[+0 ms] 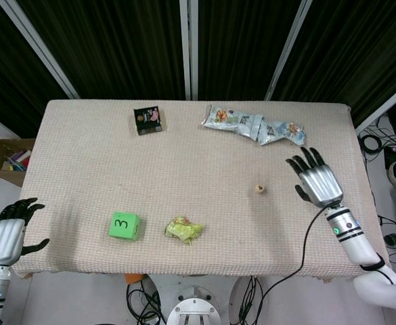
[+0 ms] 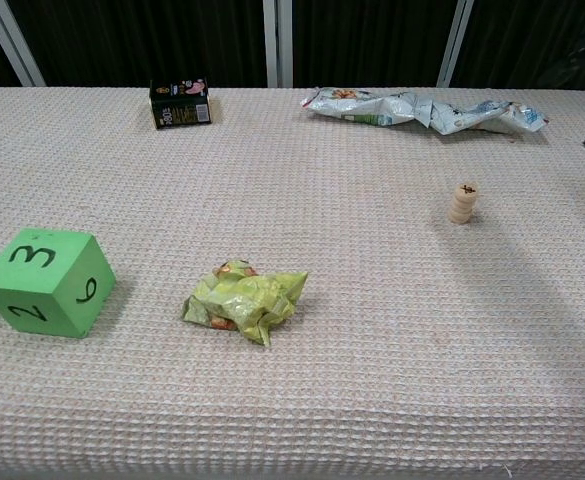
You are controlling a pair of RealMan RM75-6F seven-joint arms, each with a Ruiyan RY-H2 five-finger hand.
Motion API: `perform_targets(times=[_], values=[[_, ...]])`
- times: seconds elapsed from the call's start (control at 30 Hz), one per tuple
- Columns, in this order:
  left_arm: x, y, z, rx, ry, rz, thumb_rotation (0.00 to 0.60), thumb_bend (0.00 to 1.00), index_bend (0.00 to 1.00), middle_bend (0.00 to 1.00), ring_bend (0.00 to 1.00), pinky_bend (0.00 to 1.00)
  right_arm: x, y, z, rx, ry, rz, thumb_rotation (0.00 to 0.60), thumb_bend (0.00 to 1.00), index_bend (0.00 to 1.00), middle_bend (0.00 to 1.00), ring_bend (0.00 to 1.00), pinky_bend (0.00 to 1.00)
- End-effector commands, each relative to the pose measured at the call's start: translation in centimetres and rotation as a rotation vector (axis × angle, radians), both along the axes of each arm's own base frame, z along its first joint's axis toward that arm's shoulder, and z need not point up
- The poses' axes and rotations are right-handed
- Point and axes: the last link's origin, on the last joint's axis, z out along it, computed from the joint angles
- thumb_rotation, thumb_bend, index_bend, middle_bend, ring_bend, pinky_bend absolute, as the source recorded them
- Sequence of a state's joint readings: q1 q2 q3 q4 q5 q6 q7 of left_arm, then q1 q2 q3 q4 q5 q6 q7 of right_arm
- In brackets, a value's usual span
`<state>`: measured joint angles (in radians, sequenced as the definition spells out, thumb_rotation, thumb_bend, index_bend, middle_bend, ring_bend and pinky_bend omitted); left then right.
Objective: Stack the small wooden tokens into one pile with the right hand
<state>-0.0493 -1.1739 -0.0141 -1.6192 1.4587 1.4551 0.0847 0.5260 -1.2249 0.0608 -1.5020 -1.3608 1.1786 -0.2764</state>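
The tokens [image 2: 463, 203] stand in one pile (stacking looks finished); the right hand [image 1: 317, 183], fingers spread and empty, needs only to stay clear.

One pile of wooden tokens [image 2: 462, 203], token count too small to tell. One green foam die [image 2: 42, 282]. One crumpled yellow-green wrapper [image 2: 242, 300]. One small dark box [image 2: 180, 103]. Two snack bags [image 2: 422, 108], overlapping. Two hands: left hand [image 1: 8, 233], right hand [image 1: 317, 181].
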Motion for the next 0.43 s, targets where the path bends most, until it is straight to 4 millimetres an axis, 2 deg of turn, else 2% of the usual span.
perform_targets(times=[0.03,0.2,0.33,0.43], values=[[0.3,0.2,0.1,0.006,0.004,-0.011,0.600,0.00,0.27,0.15,0.12,0.17,-2.8,4.0,3.7,-0.114,-0.126,-0.119,0.600,0.32,0.01,0.09,0.00,0.06],[1.2,0.3,0.1,0.014,0.010,-0.037,0.600,0.00,0.27,0.15,0.12,0.17,-5.6,8.9,5.6,-0.173,-0.215,-0.180,0.600,0.32,0.00,0.06,0.00,0.00],[1.7,0.4,0.0,0.024,0.015,-0.050,0.600,0.00,0.27,0.15,0.12,0.17,-6.6,10.8,5.7,-0.174,-0.238,-0.207,0.600,0.32,0.00,0.06,0.00,0.00],[2.0,0.5,-0.1,0.028,0.015,-0.057,0.600,0.00,0.27,0.15,0.12,0.17,-6.9,11.3,5.6,-0.162,-0.245,-0.205,0.600,0.32,0.00,0.06,0.00,0.00]])
